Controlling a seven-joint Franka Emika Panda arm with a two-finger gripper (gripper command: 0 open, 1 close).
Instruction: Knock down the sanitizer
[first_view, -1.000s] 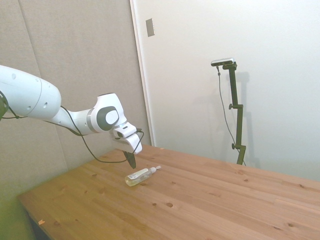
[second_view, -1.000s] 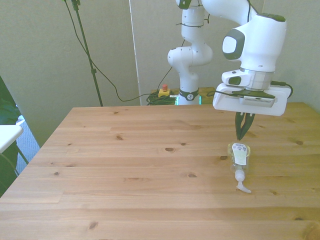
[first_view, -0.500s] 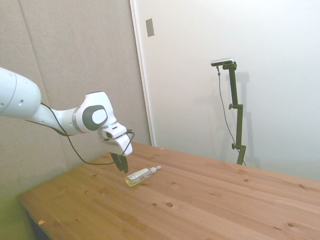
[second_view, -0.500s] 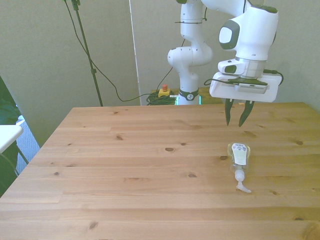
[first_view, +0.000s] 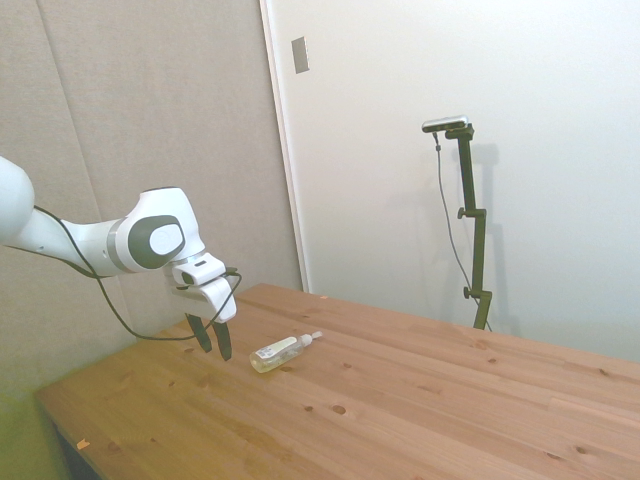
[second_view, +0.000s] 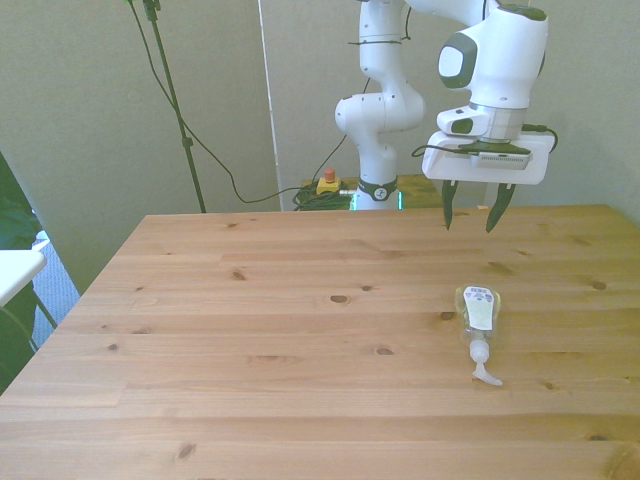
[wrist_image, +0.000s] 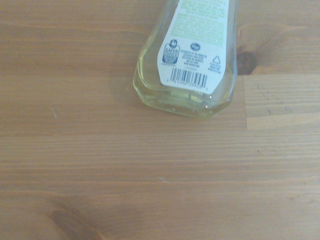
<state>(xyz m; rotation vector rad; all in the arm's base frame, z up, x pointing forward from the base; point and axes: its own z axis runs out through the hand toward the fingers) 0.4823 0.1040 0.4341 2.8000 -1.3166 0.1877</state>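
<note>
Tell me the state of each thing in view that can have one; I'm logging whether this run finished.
sanitizer: lying on its side on the table, white nozzle toward the camera in the front view, label with barcode facing up, nothing touching it.
gripper: open, fingers pointing down, holding nothing, raised above the table beyond the bottle's base.

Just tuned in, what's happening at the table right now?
The sanitizer is already knocked over: it lies on its side on the wooden table, nozzle cap pointing toward the camera in the front view. The gripper hangs open above the table, behind the bottle's base and clear of it, holding nothing. The wrist view shows the bottle's base and back label flat on the wood. Nothing else lies on the table.
</note>
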